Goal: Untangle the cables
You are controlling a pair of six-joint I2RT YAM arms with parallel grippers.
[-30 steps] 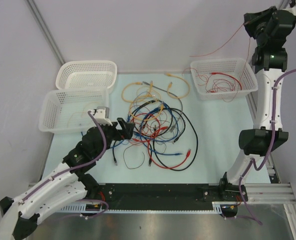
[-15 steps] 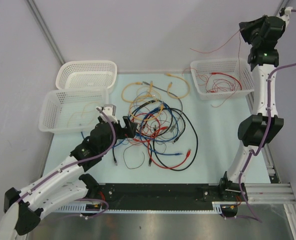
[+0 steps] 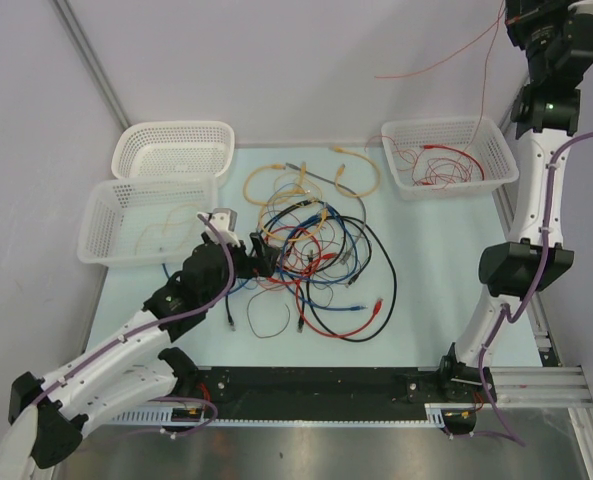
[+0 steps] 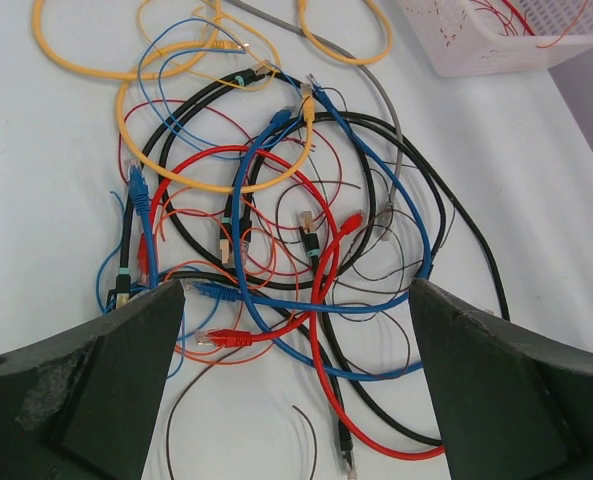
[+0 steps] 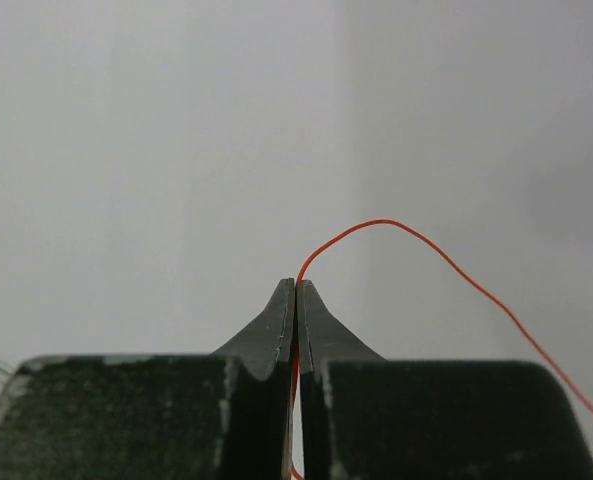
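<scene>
My left gripper [image 4: 296, 287] stands fully spread and empty at the near-left edge of the cables [image 3: 311, 255], which lie tangled mid-table [image 3: 426, 290]. I judge them light, limp and springy. Pulling one loop will drag its neighbours, so I would take a cable near a plug end or at a free outer loop. Farther right, more red wire lies in the basket [image 3: 504, 165]. My right gripper [image 5: 296, 285], raised high, is clenched on a thin red wire [image 5: 406, 232], which could slip.

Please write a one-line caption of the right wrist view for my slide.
Right tool shut on a thin red wire that arcs away to the right.
</scene>
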